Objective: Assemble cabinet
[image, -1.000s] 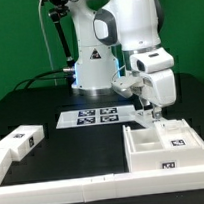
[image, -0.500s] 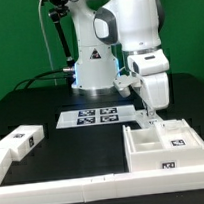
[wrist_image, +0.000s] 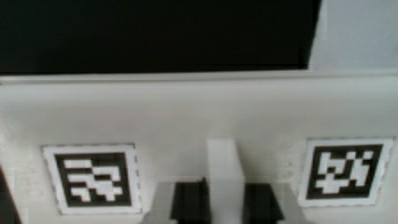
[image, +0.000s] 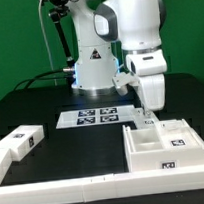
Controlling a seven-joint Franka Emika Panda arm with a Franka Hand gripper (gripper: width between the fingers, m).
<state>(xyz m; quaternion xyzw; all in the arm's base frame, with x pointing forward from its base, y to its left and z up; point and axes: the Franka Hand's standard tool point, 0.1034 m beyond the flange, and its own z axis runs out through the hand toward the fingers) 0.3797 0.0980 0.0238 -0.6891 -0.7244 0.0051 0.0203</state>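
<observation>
The cabinet's open white box shell (image: 164, 145) lies on the exterior view's right of the table, tags on its front. My gripper (image: 148, 114) points straight down at a separate white tagged piece behind the shell. In the wrist view the two dark fingers (wrist_image: 187, 203) stand close on either side of a thin white upright ridge (wrist_image: 222, 160) of that piece, between two marker tags, touching it. My gripper (wrist_image: 224, 203) looks shut on that ridge. A small white tagged block (image: 20, 139) lies on the exterior view's left, far from the gripper.
The marker board (image: 96, 116) lies flat in front of the robot's base. A long low white rail (image: 57, 184) runs along the near edge and turns up the exterior view's left side. A green wall stands behind.
The hand has turned a little about its upright axis and straightened over the tagged piece behind the shell. The shell and the block have not moved.
</observation>
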